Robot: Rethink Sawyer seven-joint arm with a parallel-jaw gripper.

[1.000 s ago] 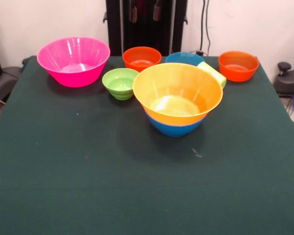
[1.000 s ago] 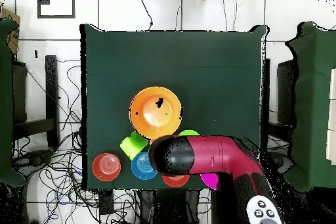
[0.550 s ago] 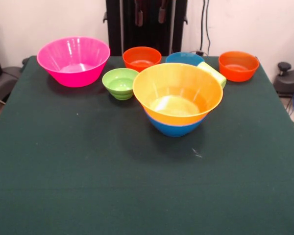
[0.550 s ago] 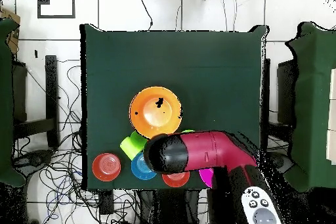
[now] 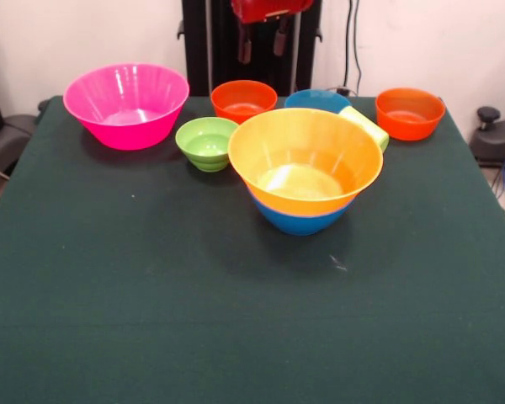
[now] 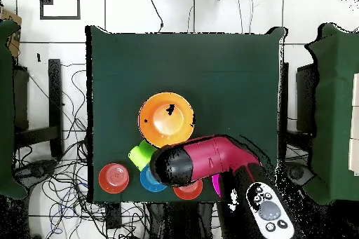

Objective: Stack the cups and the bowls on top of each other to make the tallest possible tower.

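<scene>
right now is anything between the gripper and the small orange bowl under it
Nothing visible. The gripper hangs in open air above the small orange bowl, which is empty. The small blue bowl and green bowl sit beside it.

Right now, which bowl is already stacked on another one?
The big yellow-orange bowl: it sits nested in a blue bowl at mid-table. The pink, green and orange ones stand alone on the cloth.

Probably lab: floor cables, robot pedestal
</scene>
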